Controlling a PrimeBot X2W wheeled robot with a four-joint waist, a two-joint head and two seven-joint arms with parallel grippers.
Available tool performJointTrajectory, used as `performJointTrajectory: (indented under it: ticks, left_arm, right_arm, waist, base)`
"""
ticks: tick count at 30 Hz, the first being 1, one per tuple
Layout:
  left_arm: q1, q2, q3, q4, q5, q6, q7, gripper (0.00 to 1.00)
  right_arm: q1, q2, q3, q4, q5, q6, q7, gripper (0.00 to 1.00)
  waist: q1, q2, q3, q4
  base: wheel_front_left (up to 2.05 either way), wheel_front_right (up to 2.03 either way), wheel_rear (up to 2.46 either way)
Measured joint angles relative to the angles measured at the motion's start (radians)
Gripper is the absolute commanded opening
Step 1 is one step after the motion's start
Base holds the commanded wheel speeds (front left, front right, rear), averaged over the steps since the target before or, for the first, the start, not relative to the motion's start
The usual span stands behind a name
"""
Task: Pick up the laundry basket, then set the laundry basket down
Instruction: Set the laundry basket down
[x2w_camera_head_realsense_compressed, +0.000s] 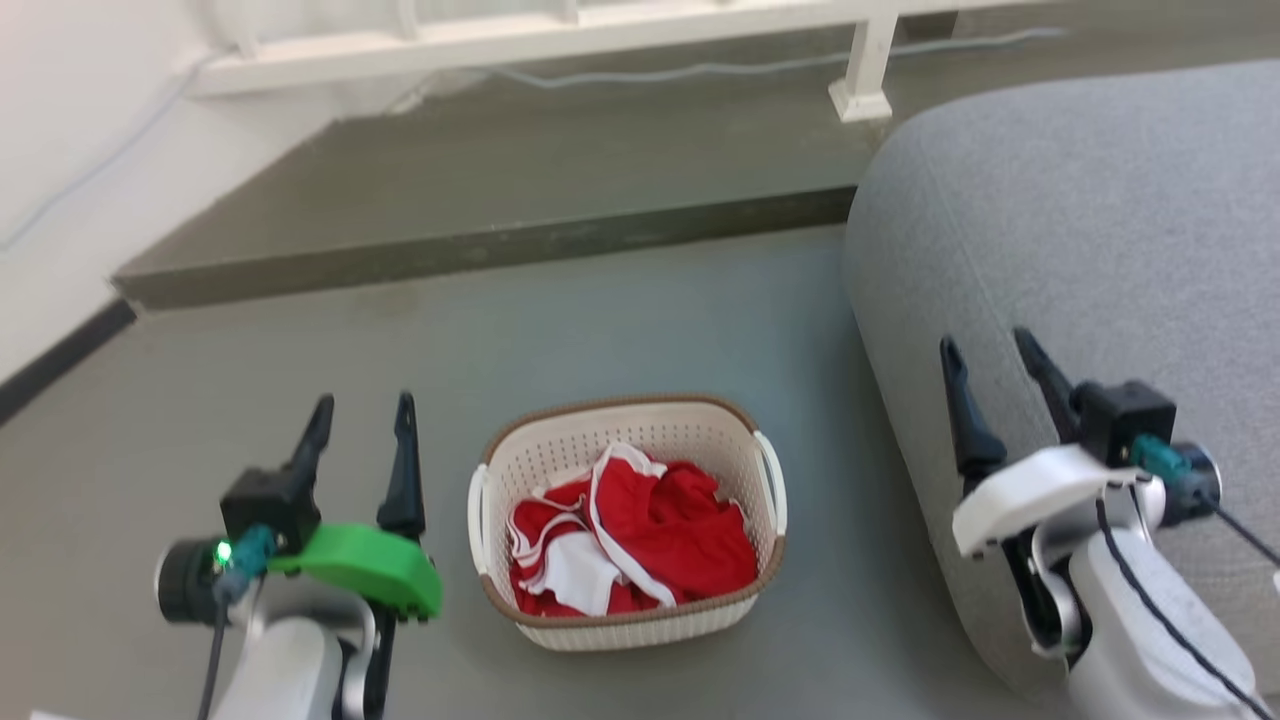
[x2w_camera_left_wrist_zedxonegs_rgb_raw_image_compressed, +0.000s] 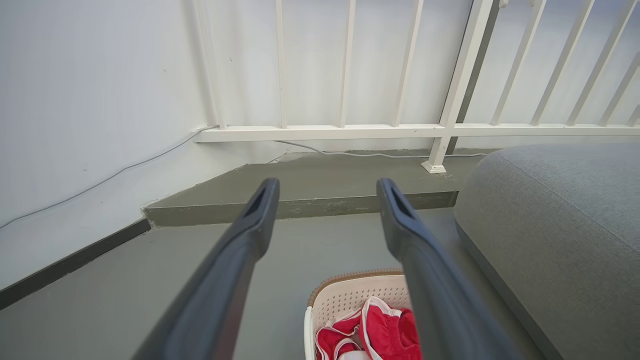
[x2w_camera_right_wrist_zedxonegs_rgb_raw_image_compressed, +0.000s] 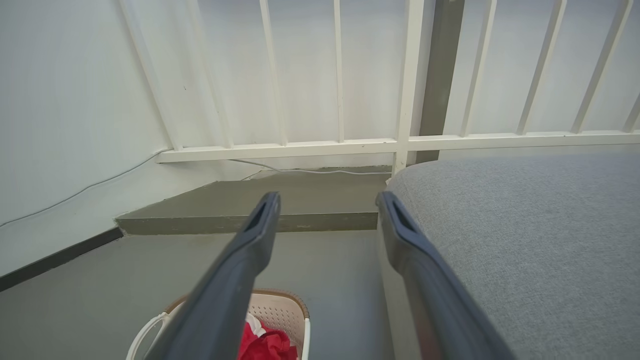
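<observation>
The laundry basket (x2w_camera_head_realsense_compressed: 700, 615), cream-white and perforated with a brown rim and white side handles, stands on the grey floor in the lower middle of the head view. Red and white clothes (x2w_camera_head_realsense_compressed: 640, 540) lie inside it. My left gripper (x2w_camera_head_realsense_compressed: 362, 412) is open to the basket's left, fingers apart and pointing away. My right gripper (x2w_camera_head_realsense_compressed: 990, 352) is open to the basket's right, over the sofa's edge. The basket (x2w_camera_left_wrist_zedxonegs_rgb_raw_image_compressed: 345, 300) shows low in the left wrist view behind that gripper (x2w_camera_left_wrist_zedxonegs_rgb_raw_image_compressed: 327, 192). The right wrist view has the basket (x2w_camera_right_wrist_zedxonegs_rgb_raw_image_compressed: 280, 310) at the bottom, below my open right gripper (x2w_camera_right_wrist_zedxonegs_rgb_raw_image_compressed: 327, 202).
A grey fabric sofa (x2w_camera_head_realsense_compressed: 1100, 250) fills the right side, close to the basket. A raised concrete step (x2w_camera_head_realsense_compressed: 480, 190) runs across the back under a white railing (x2w_camera_head_realsense_compressed: 560, 35). A cable (x2w_camera_head_realsense_compressed: 760, 65) lies on the step. A white wall (x2w_camera_head_realsense_compressed: 70, 150) stands at the left.
</observation>
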Motion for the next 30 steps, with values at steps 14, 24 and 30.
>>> performJointTrajectory:
  ticks: [14, 24, 30]
  left_arm:
    - [0.161, -0.002, 0.003, -0.074, 0.013, 0.017, 0.000, 1.00]
    - [0.224, -0.005, 0.023, -0.116, 0.013, 0.025, 0.000, 1.00]
    - [0.239, -0.006, 0.023, -0.132, 0.020, 0.025, 0.000, 1.00]
  right_arm:
    - [0.140, 0.000, -0.009, -0.054, -0.008, -0.020, 0.000, 1.00]
    - [0.190, -0.003, -0.026, -0.094, -0.022, -0.032, 0.000, 1.00]
    - [0.209, -0.004, -0.030, -0.112, -0.034, -0.039, 0.000, 1.00]
  waist:
    - [0.0000, 0.0000, -0.046, 0.006]
    - [0.0000, 0.0000, -0.054, 0.006]
    - [0.0000, 0.0000, -0.055, 0.007]
  base:
    - [0.00, 0.00, 0.00]
    - [0.00, 0.00, 0.00]
    - [0.00, 0.00, 0.00]
